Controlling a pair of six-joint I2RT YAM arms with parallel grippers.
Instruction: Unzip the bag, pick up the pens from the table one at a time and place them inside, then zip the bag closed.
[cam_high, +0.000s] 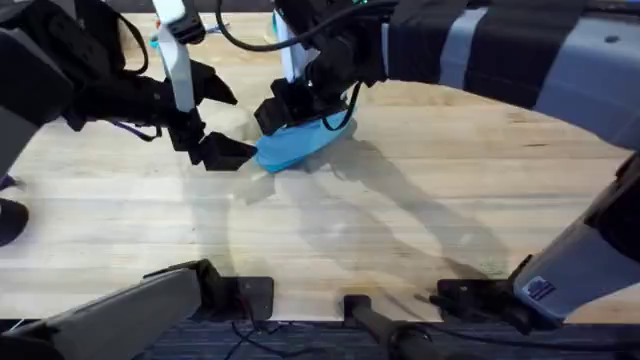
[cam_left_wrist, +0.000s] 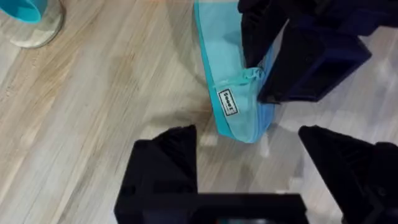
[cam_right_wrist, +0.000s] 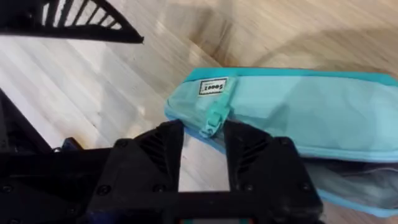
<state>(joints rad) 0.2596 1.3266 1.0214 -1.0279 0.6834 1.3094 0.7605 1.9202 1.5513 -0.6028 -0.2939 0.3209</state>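
The right gripper (cam_right_wrist: 204, 144) has its fingers narrowed around the zipper pull (cam_right_wrist: 214, 118) of the bag (cam_high: 292, 145), which lies near the middle of the table. The left gripper (cam_high: 215, 120), fingers wide, hovers just beside it.

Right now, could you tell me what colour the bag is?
Light blue, seen best in the right wrist view: the bag.

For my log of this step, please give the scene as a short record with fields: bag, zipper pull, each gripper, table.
bag: light-blue bag lying on the table, zipper looks open
zipper pull: at the labelled end, between the right gripper's fingers
right gripper: at the pull, fingers partly closed
left gripper: open, beside the bag's end, not touching it
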